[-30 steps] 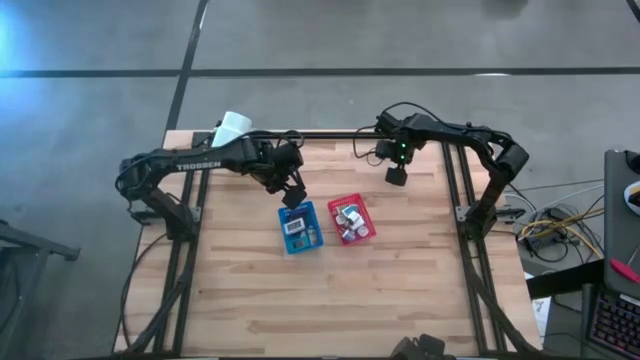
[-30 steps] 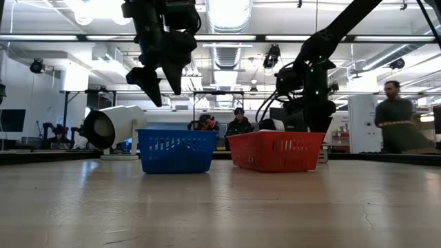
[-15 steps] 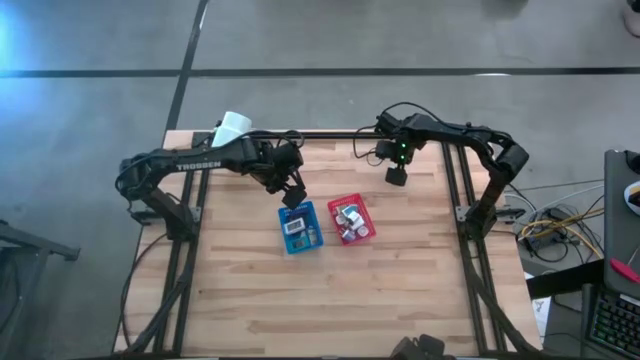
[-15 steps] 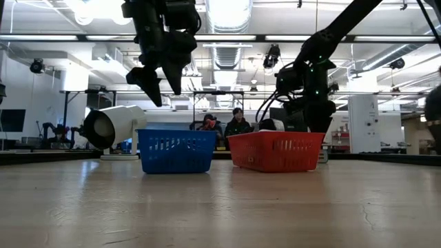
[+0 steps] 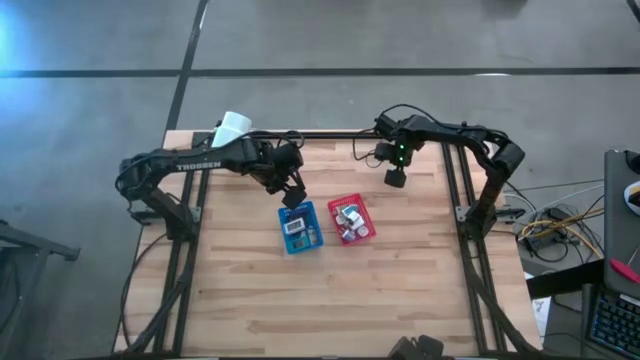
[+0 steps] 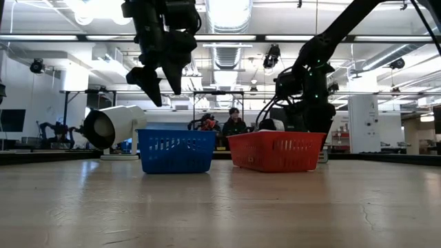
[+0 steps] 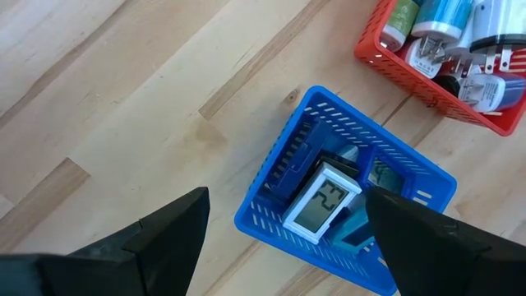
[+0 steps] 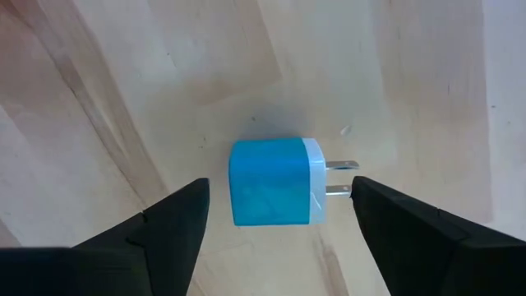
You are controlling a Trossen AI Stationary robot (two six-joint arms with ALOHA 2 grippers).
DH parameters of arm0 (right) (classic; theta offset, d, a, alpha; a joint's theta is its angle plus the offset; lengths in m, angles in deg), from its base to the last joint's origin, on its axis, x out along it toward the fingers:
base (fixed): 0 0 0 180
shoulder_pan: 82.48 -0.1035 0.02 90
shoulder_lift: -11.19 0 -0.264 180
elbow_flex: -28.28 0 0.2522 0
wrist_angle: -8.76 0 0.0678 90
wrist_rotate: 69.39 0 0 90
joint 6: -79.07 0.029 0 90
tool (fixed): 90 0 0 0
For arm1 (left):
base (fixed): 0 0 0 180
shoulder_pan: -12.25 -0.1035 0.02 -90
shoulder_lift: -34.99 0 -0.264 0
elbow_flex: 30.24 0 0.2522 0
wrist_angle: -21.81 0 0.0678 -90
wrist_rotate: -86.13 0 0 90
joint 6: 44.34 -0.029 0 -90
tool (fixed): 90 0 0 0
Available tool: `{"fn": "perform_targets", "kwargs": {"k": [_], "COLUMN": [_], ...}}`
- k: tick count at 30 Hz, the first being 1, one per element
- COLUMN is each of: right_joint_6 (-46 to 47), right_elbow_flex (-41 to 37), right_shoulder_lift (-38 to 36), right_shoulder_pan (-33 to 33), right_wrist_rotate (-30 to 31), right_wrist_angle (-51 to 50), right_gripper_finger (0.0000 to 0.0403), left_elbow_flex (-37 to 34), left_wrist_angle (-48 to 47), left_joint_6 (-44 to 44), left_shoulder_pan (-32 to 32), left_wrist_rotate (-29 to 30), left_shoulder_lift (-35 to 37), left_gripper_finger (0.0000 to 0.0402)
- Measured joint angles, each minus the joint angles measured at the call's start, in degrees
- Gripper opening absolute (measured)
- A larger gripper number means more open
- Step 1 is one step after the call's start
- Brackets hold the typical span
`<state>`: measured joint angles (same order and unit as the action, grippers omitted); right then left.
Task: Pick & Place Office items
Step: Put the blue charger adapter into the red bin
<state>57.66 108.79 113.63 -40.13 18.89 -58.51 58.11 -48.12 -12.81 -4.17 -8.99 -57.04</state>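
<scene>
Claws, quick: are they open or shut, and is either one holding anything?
Left claw: open, holding nothing, up above the blue basket.
Right claw: open, holding nothing, right over a blue plug lying on the table.

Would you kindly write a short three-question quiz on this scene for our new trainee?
1. True or false: the left gripper hangs open above the blue basket.
2. What lies on the table between the open fingers of the right gripper?
A. a mug
B. a blue wall charger
C. a pen
3. Fill in: the chargers already sorted lie in the ___ basket.

Key: 1 true; 2 B; 3 red.
</scene>
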Motion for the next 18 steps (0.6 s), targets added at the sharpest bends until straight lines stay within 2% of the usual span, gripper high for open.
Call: {"fn": "perform_targets", "kwargs": {"k": [8, 18], "right_joint_6": [0.2, 0.0], "right_elbow_flex": [0.0, -0.3], "right_shoulder_lift": [0.1, 0.1], "right_shoulder_pan": [0.0, 0.0], "right_wrist_rotate": [0.4, 0.4], "right_wrist_angle": [0.2, 0.3], "right_gripper_finger": [0.0310, 0.0290], "left_elbow_flex": [0.0, 0.0], "left_wrist_angle": [0.0, 0.0], "left_joint_6": [0.0, 0.0], "left_shoulder_pan": [0.0, 0.0], "left_wrist_rotate": [0.0, 0.0], "left_shoulder_lift": [0.0, 0.0], "left_gripper_finger": [0.0332, 0.0332]}}
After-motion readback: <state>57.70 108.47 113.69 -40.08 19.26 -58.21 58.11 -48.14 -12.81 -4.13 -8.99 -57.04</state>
